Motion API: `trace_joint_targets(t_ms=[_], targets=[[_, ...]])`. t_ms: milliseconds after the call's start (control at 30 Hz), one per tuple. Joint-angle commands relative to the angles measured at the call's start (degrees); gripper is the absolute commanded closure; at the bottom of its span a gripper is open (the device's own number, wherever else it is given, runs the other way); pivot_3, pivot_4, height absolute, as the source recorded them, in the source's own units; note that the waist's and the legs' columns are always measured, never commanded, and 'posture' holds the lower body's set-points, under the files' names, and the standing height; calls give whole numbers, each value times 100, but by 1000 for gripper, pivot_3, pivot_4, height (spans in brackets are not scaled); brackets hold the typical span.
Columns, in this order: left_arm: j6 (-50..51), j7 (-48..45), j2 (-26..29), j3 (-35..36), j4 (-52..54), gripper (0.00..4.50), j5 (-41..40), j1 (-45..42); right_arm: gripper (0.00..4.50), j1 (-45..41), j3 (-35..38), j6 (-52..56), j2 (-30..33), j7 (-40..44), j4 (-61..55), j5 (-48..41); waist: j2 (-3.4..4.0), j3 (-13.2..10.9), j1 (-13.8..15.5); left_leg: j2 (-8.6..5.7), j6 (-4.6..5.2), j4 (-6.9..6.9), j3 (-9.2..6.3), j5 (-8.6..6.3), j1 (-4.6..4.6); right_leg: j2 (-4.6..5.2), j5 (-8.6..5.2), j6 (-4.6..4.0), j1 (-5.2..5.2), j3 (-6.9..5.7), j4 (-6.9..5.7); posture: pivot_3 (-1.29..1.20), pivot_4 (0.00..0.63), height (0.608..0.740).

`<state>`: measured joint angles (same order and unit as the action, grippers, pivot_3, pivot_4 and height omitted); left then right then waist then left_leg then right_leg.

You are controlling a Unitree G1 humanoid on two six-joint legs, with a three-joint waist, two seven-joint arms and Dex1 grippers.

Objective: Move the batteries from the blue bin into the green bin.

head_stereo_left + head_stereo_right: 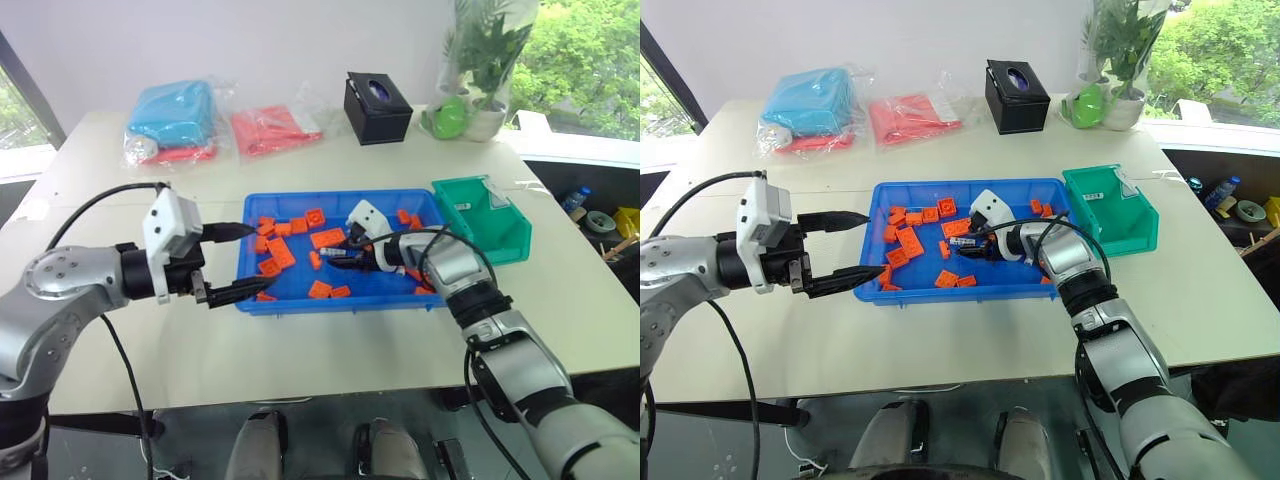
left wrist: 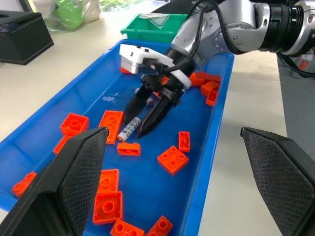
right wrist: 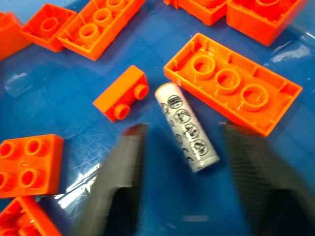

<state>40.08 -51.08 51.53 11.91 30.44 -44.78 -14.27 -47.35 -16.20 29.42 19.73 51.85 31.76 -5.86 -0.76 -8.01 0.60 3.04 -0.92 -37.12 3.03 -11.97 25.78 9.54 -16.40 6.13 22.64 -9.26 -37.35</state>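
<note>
A silver-grey battery (image 3: 187, 128) lies flat on the floor of the blue bin (image 1: 340, 303), among orange bricks (image 1: 280, 252). My right gripper (image 2: 134, 127) reaches down into the bin from the right. Its two fingers stand either side of the battery with narrow gaps, open and not gripping it. The green bin (image 1: 490, 225) sits against the blue bin's right end, and it looks empty inside. My left gripper (image 1: 238, 260) hovers at the blue bin's left edge, wide open and holding nothing.
At the table's far side lie a light-blue package (image 1: 172, 115) and a red package (image 1: 272, 130), with a black box (image 1: 377, 107) and a potted plant (image 1: 480, 115) to their right. Bare tabletop lies in front of the blue bin.
</note>
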Motion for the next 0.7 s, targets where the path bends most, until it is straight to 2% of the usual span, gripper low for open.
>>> trace_joint_targets(t_ms=[33, 67, 133, 300, 467, 600, 700], targets=[[-10, -32, 43, 77, 105, 0, -86, -118, 4105, 8, 136, 26, -9, 26, -152, -20, 0, 0, -2, 0, 0, 0, 0, 0, 0, 0, 0, 0, 0, 0, 0, 0, 150, 651], [-12, -46, 43, 70, 102, 0, -89, -123, 4452, 28, 155, 60, 0, 21, -217, -31, -1, 0, 0, 0, 0, 0, 0, 0, 0, 0, 0, 0, 0, 0, 0, 0, 150, 651], [-24, -76, 26, 29, 66, 0, -83, -157, 4447, 117, 226, 176, 82, 17, -542, -81, 1, 0, 9, 0, 0, 0, -1, 0, 0, 0, 0, 0, 0, 0, -1, 0, 150, 651], [-25, -172, -108, -158, -32, 0, -105, -296, 4447, 130, 1574, 1322, 967, -613, -2037, -496, 24, -16, 45, -7, -1, -10, -4, 0, 18, 3, 1, -3, 1, 2, 5, 0, 150, 651], [-99, -299, -240, -394, -97, 0, -31, -379, 4447, 214, 2346, 1648, 2024, -1039, -2118, -413, -6, 3, 20, -7, -7, 0, -4, -4, 10, 1, 1, -3, -2, 1, 13, 0, 150, 651], [-186, -380, -385, -575, -204, 0, 47, -515, 4447, 478, 2404, 1620, 2499, -1159, -1960, -291, -4, 1, 4, -5, -6, 4, -1, -4, 2, 1, 1, -3, -5, 1, 15, 0, 150, 651], [-246, -428, -476, -682, -277, 0, 110, -606, 4447, 753, 2277, 1398, 2606, -1227, -1818, -155, -3, 1, -14, -3, 1, 8, 2, 0, -6, 2, 1, -2, -10, 1, 15, 0, 150, 651]])
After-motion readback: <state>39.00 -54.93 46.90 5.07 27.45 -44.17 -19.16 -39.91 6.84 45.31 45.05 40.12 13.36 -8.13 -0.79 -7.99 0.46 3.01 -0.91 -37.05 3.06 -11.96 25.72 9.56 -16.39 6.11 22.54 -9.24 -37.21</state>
